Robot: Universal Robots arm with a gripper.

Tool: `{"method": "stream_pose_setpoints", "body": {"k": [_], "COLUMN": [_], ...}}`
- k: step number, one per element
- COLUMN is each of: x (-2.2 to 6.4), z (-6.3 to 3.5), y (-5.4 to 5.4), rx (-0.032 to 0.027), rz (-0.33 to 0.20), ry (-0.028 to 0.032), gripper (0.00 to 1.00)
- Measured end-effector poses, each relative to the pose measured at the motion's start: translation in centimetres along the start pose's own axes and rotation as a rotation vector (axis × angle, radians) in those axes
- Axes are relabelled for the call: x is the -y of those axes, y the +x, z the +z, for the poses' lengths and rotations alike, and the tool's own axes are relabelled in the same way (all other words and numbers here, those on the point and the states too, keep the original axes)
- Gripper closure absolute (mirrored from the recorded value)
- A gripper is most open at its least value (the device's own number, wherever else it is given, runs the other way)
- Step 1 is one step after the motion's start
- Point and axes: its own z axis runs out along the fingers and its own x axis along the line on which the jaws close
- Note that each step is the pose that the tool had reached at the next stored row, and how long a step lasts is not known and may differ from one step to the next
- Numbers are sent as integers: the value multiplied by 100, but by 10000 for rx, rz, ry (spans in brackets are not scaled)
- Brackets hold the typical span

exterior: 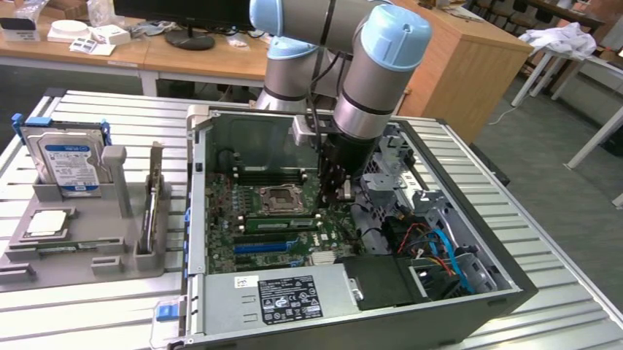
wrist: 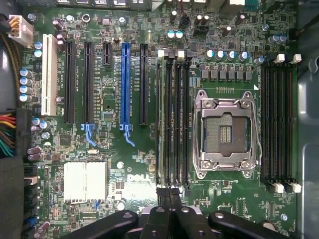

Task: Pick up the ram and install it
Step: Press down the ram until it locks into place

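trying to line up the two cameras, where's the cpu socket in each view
Exterior view: the cpu socket sits mid-motherboard inside the open case, toward the exterior view's left of the gripper.
Wrist view: the cpu socket lies between two banks of memory slots, its metal frame around the bare contacts.
Shared landmark: the blue expansion slot.

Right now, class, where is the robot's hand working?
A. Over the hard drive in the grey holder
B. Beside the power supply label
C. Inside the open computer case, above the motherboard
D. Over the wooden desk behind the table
C: the hand hangs inside the open computer case, above the motherboard beside the CPU socket; the hard drive sits apart.
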Motion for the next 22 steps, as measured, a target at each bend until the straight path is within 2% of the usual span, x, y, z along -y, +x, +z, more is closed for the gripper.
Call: {"method": "stream_pose_setpoints", "body": {"k": [3,6,22], "x": [-2,-55,-582], "z": [0,1,16], "y": [0,1,5], "rx": [0,-2,-2], "rz": [-1,0,0], "ry": [0,0,0], "gripper": [89,89,89]}}
